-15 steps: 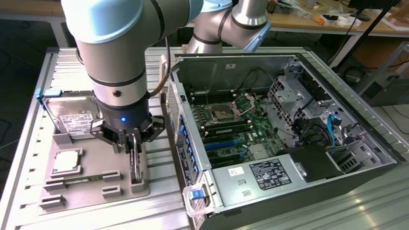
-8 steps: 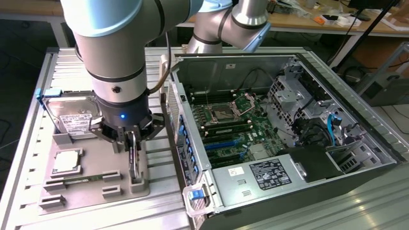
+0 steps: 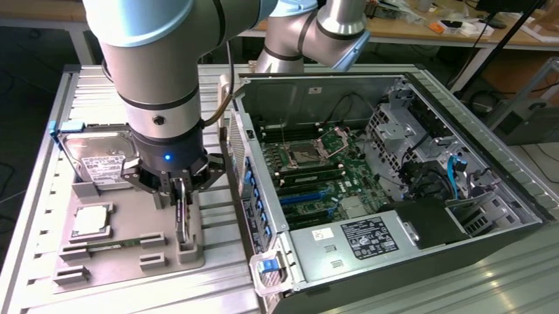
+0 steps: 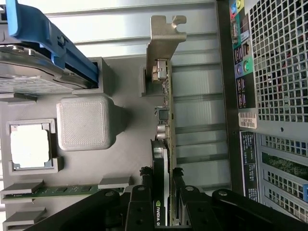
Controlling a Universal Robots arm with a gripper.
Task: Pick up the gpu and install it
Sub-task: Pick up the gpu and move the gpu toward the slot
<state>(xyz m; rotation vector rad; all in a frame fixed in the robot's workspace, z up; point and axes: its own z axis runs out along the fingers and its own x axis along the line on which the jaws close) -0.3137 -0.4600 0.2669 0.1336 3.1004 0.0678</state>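
Grip: clamping gpu edge-on in gripper, directly beneath it, standing upright in tray slot just beside case, long axis lying along case wall, bracket end pointing away from jaws.

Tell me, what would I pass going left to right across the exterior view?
Hard drive → gripper closed on the upright gpu → motherboard inside the open computer case → blue cables.
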